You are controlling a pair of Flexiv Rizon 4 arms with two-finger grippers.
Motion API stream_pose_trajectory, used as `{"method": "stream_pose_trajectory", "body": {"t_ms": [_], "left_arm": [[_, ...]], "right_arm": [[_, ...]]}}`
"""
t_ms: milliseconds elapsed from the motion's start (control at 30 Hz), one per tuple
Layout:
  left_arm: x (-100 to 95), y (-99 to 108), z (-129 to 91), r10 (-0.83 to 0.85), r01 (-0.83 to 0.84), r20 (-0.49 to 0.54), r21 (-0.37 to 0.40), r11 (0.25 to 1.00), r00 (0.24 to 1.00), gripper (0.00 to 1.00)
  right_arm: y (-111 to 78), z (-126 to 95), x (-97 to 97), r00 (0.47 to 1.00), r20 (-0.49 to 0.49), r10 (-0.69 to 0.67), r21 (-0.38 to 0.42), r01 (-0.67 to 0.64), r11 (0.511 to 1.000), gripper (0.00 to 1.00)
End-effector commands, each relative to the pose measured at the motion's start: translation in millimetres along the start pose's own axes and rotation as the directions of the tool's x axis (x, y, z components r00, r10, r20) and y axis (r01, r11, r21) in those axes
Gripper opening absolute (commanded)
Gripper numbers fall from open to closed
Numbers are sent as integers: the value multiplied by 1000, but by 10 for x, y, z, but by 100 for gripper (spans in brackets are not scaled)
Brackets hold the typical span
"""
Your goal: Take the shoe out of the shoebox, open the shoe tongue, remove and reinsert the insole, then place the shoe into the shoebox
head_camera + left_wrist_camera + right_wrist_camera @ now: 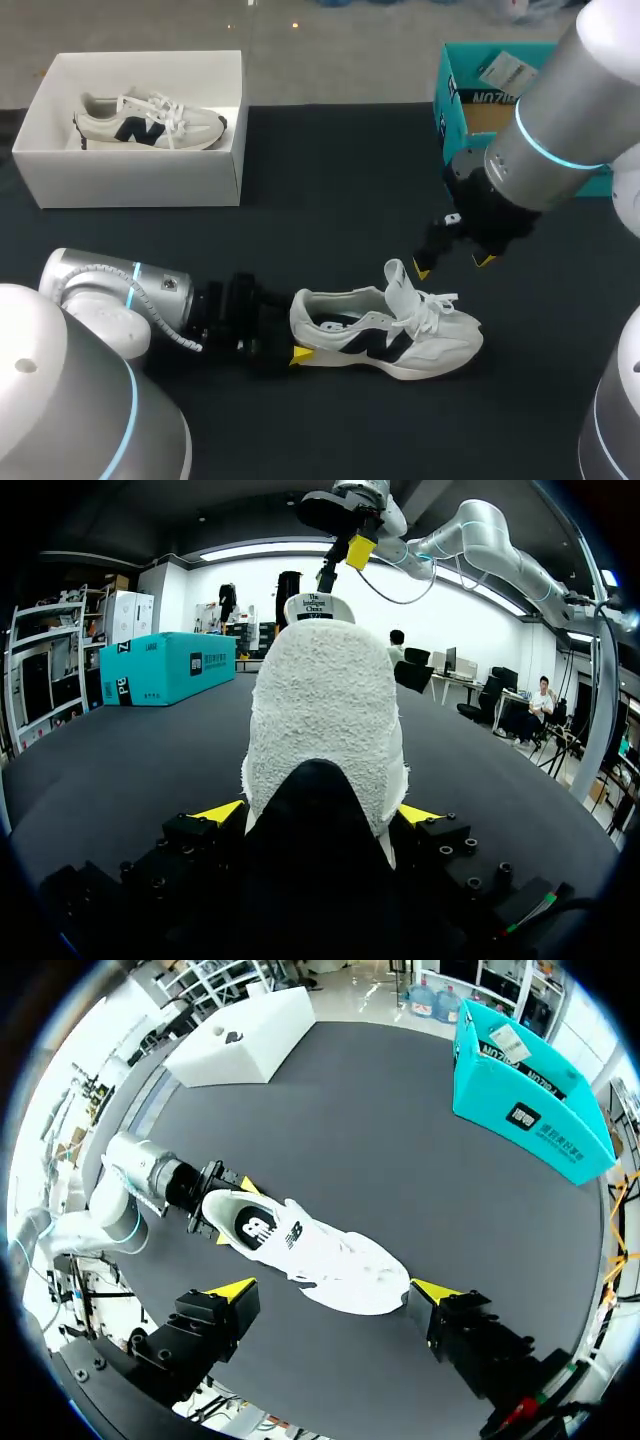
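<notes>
Left gripper (320, 813) lies low, clamped on the shoe (430, 345); right gripper (453, 265) hangs higher, fingers (422, 268) spread.

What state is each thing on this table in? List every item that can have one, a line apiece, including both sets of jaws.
shoe: out of the box, upright on its sole, tongue sticking up, heel gripped.
white shoebox: open, no lid on, a second shoe inside.
teal box: open at the top.
left gripper: jaws shut on the shoe's heel.
right gripper: jaws open, empty, above the shoe.
</notes>
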State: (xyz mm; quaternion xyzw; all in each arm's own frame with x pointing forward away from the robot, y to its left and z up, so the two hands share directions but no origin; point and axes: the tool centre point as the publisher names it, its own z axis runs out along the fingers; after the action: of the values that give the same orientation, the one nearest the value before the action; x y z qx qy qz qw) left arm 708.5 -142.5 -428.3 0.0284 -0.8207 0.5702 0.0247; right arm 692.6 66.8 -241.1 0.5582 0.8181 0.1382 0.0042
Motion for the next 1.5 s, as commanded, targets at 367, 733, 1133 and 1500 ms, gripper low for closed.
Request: {"method": "stream_pose_trajectory", "body": {"t_ms": [367, 733, 1133, 1500], "left_arm": [[12, 23, -13, -1, 1, 1, -1, 1000, 1000, 0], [12, 23, -13, -1, 1, 1, -1, 1000, 1000, 0], [12, 23, -13, -1, 1, 1, -1, 1000, 1000, 0], [12, 23, -13, -1, 1, 1, -1, 1000, 1000, 0]], "right_arm": [[59, -67, 340, 756, 121, -643, -35, 651, 758, 100], [196, -12, 811, 567, 84, -820, -17, 823, 567, 0], [196, -12, 811, 567, 84, -820, -17, 823, 567, 0], [163, 410, 929, 564, 78, -822, -38, 825, 563, 0]]}}
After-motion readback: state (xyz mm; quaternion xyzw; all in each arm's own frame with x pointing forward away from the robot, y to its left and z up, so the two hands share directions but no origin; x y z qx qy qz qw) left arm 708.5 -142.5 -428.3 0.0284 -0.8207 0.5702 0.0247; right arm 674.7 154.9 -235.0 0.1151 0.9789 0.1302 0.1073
